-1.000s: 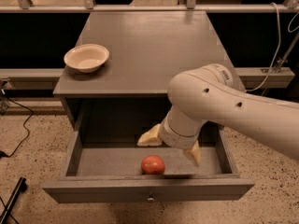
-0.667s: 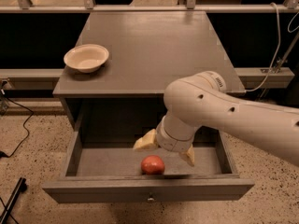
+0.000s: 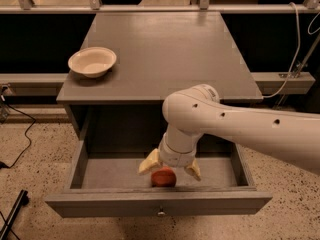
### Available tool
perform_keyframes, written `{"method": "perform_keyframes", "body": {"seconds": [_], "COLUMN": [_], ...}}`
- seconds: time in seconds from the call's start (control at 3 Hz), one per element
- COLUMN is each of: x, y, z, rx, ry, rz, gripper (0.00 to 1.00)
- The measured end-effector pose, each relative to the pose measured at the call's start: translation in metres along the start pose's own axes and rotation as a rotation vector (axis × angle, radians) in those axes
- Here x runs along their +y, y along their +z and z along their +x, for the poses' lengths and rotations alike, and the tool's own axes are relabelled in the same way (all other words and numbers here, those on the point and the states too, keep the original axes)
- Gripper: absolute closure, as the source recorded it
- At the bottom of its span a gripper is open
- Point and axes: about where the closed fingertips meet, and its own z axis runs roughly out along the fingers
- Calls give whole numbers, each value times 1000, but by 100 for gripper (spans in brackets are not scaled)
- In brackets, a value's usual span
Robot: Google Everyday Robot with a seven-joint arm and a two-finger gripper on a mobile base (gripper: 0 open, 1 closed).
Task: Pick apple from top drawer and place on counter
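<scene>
In the camera view, the top drawer is seen pulled out below the counter, its knob centred on the front panel. The apple is found on the drawer floor, close to the front edge and near its middle. The gripper is lowered into the drawer over the apple, its fingers spread wide and released, one on each side of the fruit. A cream bowl is set on the counter near its left edge. The white arm is extended in from the right.
</scene>
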Motion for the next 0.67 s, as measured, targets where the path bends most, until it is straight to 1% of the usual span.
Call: {"method": "perform_keyframes", "body": {"seconds": [0.33, 0.67], "x": [-6, -11], "y": [16, 28], "z": [-1, -3], "rx": [-33, -51], "ry": [-31, -52], "rz": [-11, -18], "gripper": [0, 0]}}
